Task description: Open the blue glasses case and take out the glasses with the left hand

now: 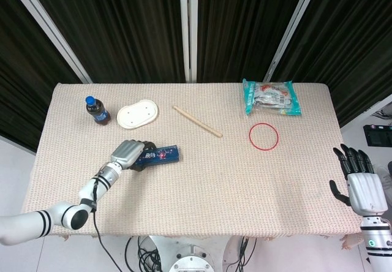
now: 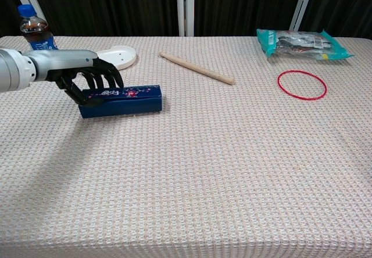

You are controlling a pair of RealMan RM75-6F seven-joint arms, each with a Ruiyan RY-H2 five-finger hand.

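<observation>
Case [image 2: 121, 100] sits left of centre in the chest view, flat on the surface [image 2: 221, 171], lid shut, no glasses showing. Long axis runs roughly left-right across the frame, w/ a slight tilt in the head view. Left robot hand [image 2: 87, 81] is on the case's left end: fingers [image 2: 104, 79] curled down over the top edge, touching the lid; looks like a loose hold, not a firm clamp, can't tell for sure. So the case stretches rightward from that hand. Right robot hand [image 1: 361, 183] is at lower right of the head view, off the surface edge, fingers spread, holding nothing, well apart from the case. Left is far nearer. Lid not yet lifted.
</observation>
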